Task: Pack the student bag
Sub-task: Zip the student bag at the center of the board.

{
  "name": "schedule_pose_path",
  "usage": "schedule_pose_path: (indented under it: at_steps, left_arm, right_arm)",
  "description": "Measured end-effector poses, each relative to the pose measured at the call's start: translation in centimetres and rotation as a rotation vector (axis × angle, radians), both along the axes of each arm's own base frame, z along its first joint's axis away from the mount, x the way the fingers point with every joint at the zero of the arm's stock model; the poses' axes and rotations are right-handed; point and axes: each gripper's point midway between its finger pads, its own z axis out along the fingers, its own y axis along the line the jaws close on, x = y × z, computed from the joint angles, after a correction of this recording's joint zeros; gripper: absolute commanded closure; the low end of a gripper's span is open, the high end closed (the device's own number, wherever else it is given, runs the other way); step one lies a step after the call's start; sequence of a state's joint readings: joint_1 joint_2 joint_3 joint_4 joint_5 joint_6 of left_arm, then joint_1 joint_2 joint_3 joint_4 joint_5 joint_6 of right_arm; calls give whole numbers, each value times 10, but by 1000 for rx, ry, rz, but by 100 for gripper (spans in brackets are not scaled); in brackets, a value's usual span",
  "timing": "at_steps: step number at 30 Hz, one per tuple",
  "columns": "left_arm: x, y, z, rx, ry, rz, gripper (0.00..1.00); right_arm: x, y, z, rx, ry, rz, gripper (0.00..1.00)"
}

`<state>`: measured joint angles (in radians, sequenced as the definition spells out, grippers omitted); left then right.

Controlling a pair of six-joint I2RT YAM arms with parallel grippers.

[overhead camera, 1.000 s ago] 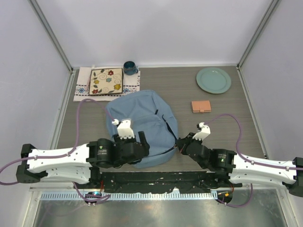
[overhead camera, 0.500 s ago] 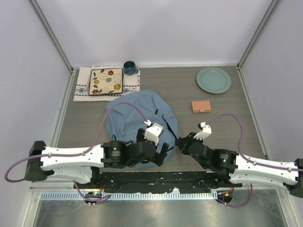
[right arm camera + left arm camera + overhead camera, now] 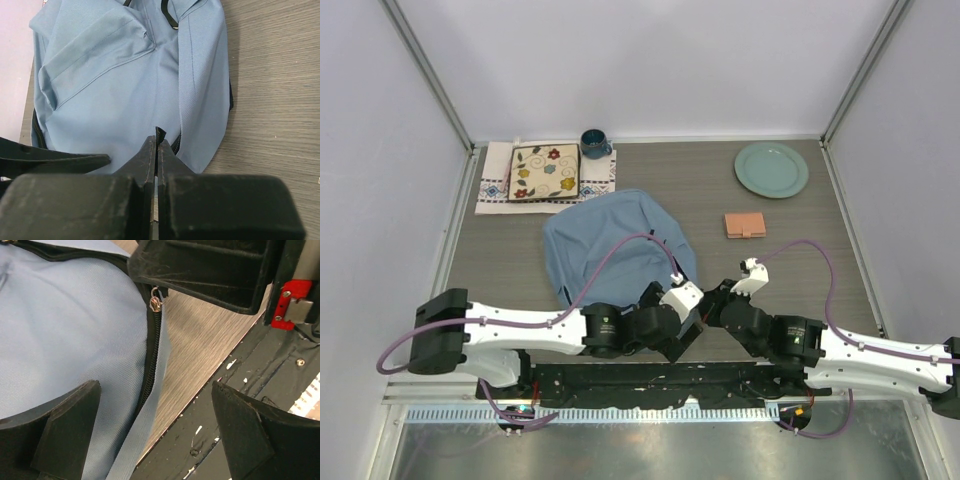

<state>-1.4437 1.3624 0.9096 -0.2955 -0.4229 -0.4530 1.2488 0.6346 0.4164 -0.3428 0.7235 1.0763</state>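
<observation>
Locate the student bag (image 3: 615, 245) lying flat on the tabletop (image 3: 770, 270), left of centre, with its near edge just ahead of the arm bases.

Note the left claw (image 3: 154, 387) relocated. A second ago positioned over the bag's near-left portion; now swung across to the near-right corner, just beside the right claw (image 3: 156, 142).

Check the left wrist view. Spread wide and empty, straddling the dark zipper line (image 3: 152, 355). Zipper pull (image 3: 155, 302) just ahead, tucked against the right claw's body.

Check the right wrist view. Pressed fully together, pinching a small dark tab (image 3: 160, 132) at the bag's edge. No change there over the last second.

Read as follows: zipper pull probably held by the right side, left side staged to grip the bag's corner.

Treat packing as not yet begun. Zipper closed below the pull. Small tan item (image 3: 745, 224) resting well apart from the bag.
</observation>
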Motion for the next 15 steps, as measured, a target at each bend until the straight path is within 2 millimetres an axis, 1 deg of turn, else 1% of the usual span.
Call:
schedule_pose_path:
  at_steps: [2,3,5,6,7,8,10,11,12,15]
  left_arm:
    - [-1,-3,-9,22,2,-12,23]
    - [-1,-4,-14,34,5,-18,36]
    - [-1,-6,-19,42,9,-19,47]
    - [-1,-6,-20,43,10,-17,59]
    - [-1,-7,-21,39,11,-12,65]
    - [0,-7,-22,32,13,-3,79]
    - [2,-5,-24,16,19,18,89]
    - [1,-3,-26,6,27,27,97]
    - [1,0,-28,-9,31,36,100]
    - [-3,5,-28,-69,65,61,100]
  right_arm:
    - [0,0,0,-2,0,0,99]
    - [0,0,0,-3,0,0,99]
    - [0,0,0,-3,0,0,99]
    - [0,0,0,-4,0,0,99]
    - [0,0,-1,-5,1,0,99]
    - [0,0,-1,-7,1,-1,99]
    - [1,-1,-3,-18,1,-6,99]
    - [1,-1,-4,-24,2,-8,99]
    - [2,-1,-6,-31,3,-10,99]
    - [3,0,-9,-54,8,-16,99]
